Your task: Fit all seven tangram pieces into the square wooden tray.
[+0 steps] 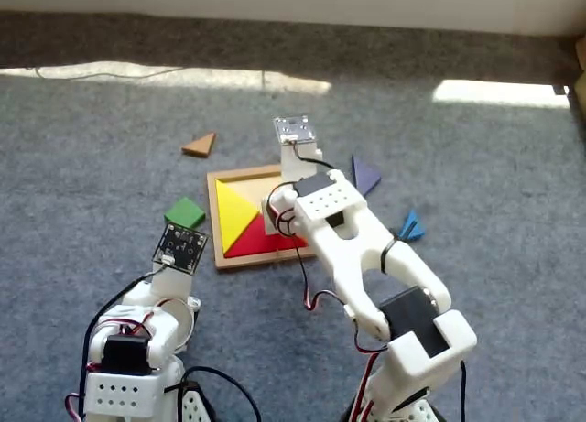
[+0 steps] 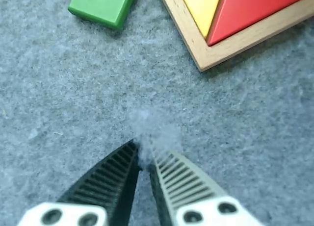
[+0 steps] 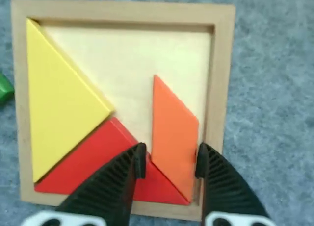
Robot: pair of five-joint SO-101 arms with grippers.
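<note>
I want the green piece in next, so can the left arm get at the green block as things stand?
Probably yes. The green block lies on bare carpet just ahead of the left gripper, apart from the tray, with nothing between them. Its shut jaws would have to open first.

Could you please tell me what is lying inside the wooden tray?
A yellow triangle, a red triangle and an orange parallelogram lie inside the tray; the rest shows bare wood. The right claw covers part of the red triangle.

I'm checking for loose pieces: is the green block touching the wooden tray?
Apart. The left wrist view shows a strip of carpet between the green block and the wooden tray.
</note>
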